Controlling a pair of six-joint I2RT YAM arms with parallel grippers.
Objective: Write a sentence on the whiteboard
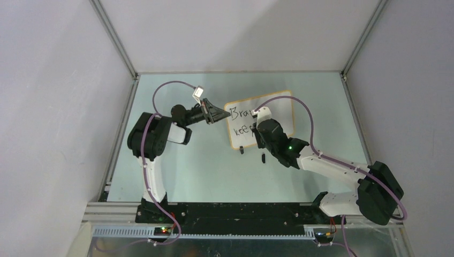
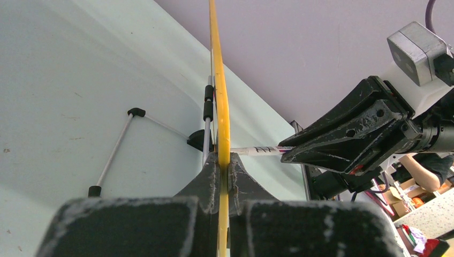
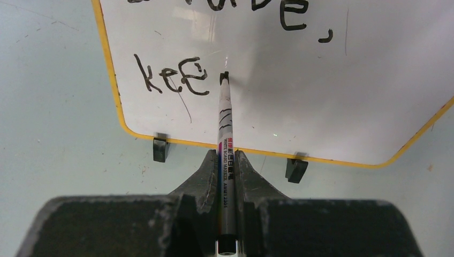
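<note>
The whiteboard (image 1: 281,115) stands propped at mid-table, white with an orange-yellow frame. My left gripper (image 1: 222,114) is shut on its left edge; in the left wrist view the frame (image 2: 220,96) runs edge-on between the fingers of that gripper (image 2: 224,158). My right gripper (image 3: 225,155) is shut on a white marker (image 3: 225,134), whose black tip touches the whiteboard (image 3: 321,96) just right of "kee" (image 3: 171,77). The sentence (image 1: 239,120) reads "Bra…" above "kee" in the top view, the rest hidden by my right arm. The upper line ends in "e," (image 3: 300,16).
Two black clip feet (image 3: 160,149) (image 3: 296,168) hold the board's lower edge on the pale green table (image 1: 203,166). A thin wire stand (image 2: 115,147) shows behind the board. Grey walls with metal rails (image 1: 115,40) close in the back and sides.
</note>
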